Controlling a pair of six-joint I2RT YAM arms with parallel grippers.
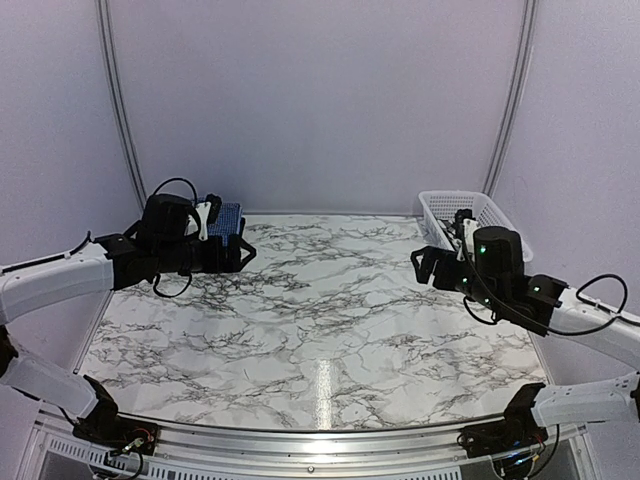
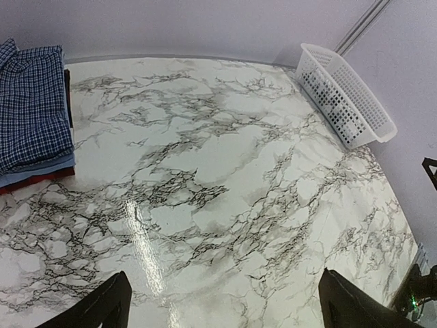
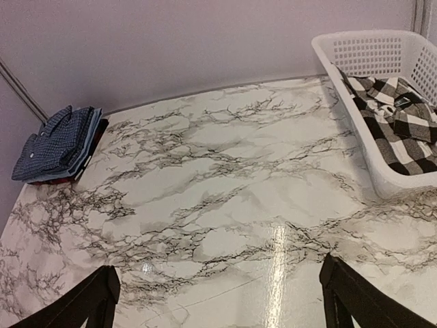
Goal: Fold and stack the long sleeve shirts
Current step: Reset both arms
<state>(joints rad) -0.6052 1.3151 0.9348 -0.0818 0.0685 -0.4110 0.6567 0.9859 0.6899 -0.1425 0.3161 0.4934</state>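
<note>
**Mia:** How many shirts are done?

**Tom:** Three. They sit folded in a pile (image 3: 58, 143) close by the left claw (image 2: 225, 307). The dark blue checked shirt (image 2: 31, 102) is on top, the light blue shirt (image 2: 41, 169) is under it, and the dark red shirt (image 2: 34, 183) is at the bottom.

**Mia:** What is left?

**Tom:** Just one, I think. The black-and-white checked shirt (image 3: 396, 116) lies crumpled in the basket (image 3: 369, 44), right beside the right claw (image 3: 222, 301).

**Mia:** Are the claws holding anything?

**Tom:** No. Both have their fingers wide apart, up above the worktop (image 2: 225, 171), touching nothing.
</note>
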